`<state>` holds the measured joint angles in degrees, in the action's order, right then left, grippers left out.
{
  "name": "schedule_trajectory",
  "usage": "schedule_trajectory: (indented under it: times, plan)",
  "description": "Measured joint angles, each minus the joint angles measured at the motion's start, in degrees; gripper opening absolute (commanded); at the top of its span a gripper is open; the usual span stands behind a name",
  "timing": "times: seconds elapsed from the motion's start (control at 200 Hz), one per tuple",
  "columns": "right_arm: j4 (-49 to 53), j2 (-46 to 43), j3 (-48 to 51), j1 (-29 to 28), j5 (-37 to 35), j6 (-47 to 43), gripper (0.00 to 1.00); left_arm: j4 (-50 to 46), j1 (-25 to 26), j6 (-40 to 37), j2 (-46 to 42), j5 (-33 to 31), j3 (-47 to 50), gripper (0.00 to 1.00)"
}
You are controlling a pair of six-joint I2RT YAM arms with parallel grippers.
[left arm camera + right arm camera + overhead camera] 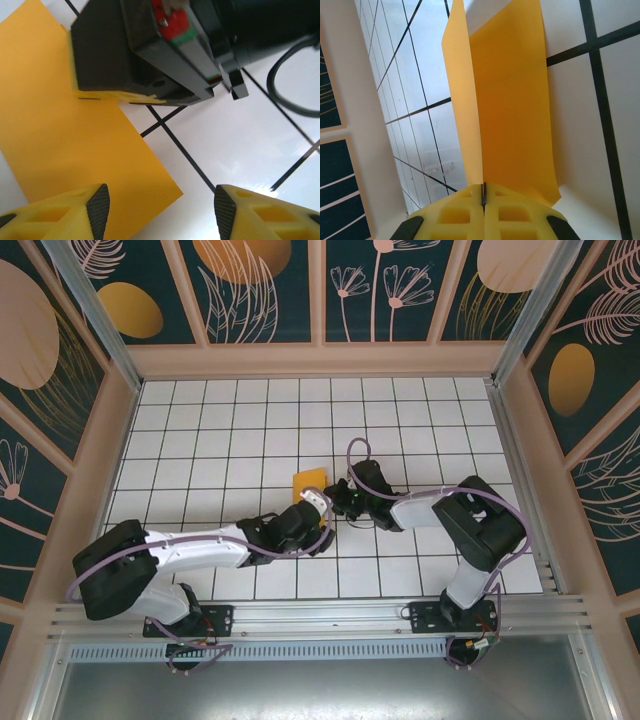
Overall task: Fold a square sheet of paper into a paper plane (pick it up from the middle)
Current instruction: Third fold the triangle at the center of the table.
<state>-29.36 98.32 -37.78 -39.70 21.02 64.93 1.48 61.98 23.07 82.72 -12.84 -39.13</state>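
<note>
The square sheet of paper (308,481) is orange-yellow and folded over, lying partly on the white tiled table near its middle. My right gripper (483,192) is shut on the sheet's near edge, and the two layers (510,100) rise away from its fingertips. In the left wrist view the right gripper's black body (150,55) sits on the sheet's (60,125) far edge. My left gripper (160,205) is open just short of the sheet's near corner, with its left finger (95,210) over the paper and its right finger (225,210) over bare tile. No folded paper plane shape shows.
The white gridded table (220,430) is walled by beige frames and dark floral panels (250,285). Both arms meet at the centre (330,505). A purple cable (365,465) loops above the right wrist. A metal rail (320,615) runs along the near edge.
</note>
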Motion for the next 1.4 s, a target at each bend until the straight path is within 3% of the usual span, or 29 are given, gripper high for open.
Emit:
schedule_trajectory:
  times: [0.2, 0.315, 0.816, 1.146, 1.331, 1.401]
  plan:
    - [0.0, 0.0, -0.1, 0.2, 0.0, 0.0, 0.07, -0.6, 1.4, -1.1, 2.3, -5.1, -0.3, 0.59]
    - [0.0, 0.0, -0.1, 0.4, 0.0, 0.0, 0.07, -0.8, 1.5, -1.6, 2.3, -6.6, -0.3, 0.52]
    - [0.4, 0.0, -0.1, 0.7, 0.0, -0.1, 0.08, -0.9, 1.5, -2.2, 1.4, -7.2, -0.3, 0.00]
    - [3.1, -0.4, -0.2, 1.0, 0.5, -1.6, 0.18, -0.9, 1.4, -2.6, -1.0, -5.4, -0.3, 0.00]
    - [10.6, -6.2, -0.2, 2.9, -1.4, -5.6, 0.38, 0.0, 0.6, -2.8, -1.4, 1.3, -0.3, 0.00]
    - [13.8, -9.8, -0.4, 3.7, -2.8, -7.4, 0.40, 0.3, -0.1, -2.7, -1.4, 3.7, -0.3, 0.00]
